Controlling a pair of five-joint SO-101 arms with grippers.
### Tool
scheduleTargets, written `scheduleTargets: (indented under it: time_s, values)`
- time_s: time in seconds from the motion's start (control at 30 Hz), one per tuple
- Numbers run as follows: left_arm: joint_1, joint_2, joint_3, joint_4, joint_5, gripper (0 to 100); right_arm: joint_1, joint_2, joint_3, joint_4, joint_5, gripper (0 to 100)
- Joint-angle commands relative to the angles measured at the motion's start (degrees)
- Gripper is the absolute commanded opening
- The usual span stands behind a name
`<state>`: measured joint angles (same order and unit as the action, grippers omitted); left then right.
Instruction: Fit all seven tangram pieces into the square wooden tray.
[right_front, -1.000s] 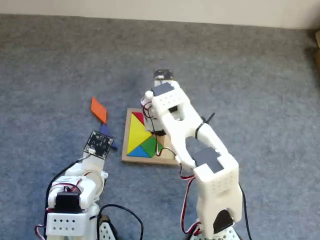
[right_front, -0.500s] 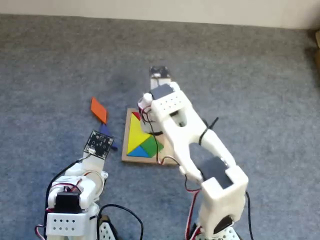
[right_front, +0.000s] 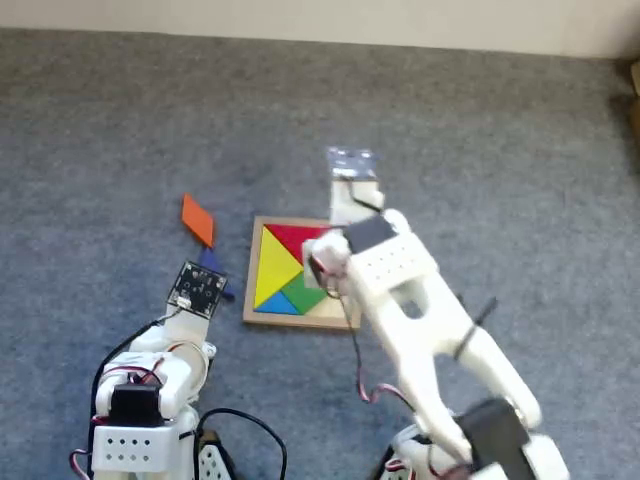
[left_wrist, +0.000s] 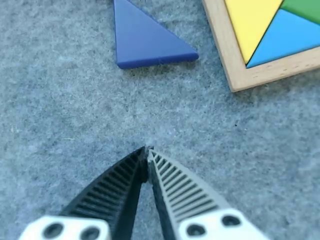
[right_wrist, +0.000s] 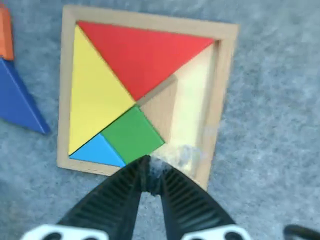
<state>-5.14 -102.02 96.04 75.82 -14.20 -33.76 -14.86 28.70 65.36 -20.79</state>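
Note:
The square wooden tray (right_front: 253, 275) lies mid-table. In it sit a red triangle (right_wrist: 142, 50), a yellow triangle (right_wrist: 97, 95), a green square (right_wrist: 132, 132) and a light blue triangle (right_wrist: 97, 151); its right part is bare wood (right_wrist: 187, 97). A dark blue triangle (left_wrist: 145, 37) and an orange parallelogram (right_front: 197, 219) lie on the carpet left of the tray. My right gripper (right_wrist: 148, 162) is shut and empty above the tray's near edge, by the green square. My left gripper (left_wrist: 147, 151) is shut and empty over the carpet, a short way from the dark blue triangle.
Grey carpet covers the whole table. The right arm (right_front: 400, 285) stretches over the tray's right side. The left arm (right_front: 150, 380) sits at the near left, its camera board (right_front: 200, 288) partly covering the dark blue triangle from above.
The right arm has swung to the right and pulled back, uncovering the red triangle and more of the tray. The left arm has not moved.

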Motion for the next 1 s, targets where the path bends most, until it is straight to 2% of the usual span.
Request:
scheduleTargets:
  time_s: [0.0, 0.5, 0.7, 0.83, 0.97]
  values:
    - [-0.48, -1.98, 1.19, 0.26, 0.62, 0, 3.47, -13.32, 8.48, -4.53, 0.53, 0.5]
    - [-0.48, -1.98, 1.19, 0.26, 0.62, 0, 14.64, -44.97, 40.22, -15.96, 0.62, 0.5]
    - [-0.48, -1.98, 1.19, 0.26, 0.62, 0, 15.43, -57.19, 48.84, -16.31, 0.88, 0.5]
    - [-0.48, -1.98, 1.19, 0.26, 0.62, 0, 15.43, -64.75, 55.69, -16.40, 6.77, 0.5]
    - [-0.48, -1.98, 1.19, 0.26, 0.62, 0, 15.43, -73.80, 61.93, -16.22, 8.00, 0.5]
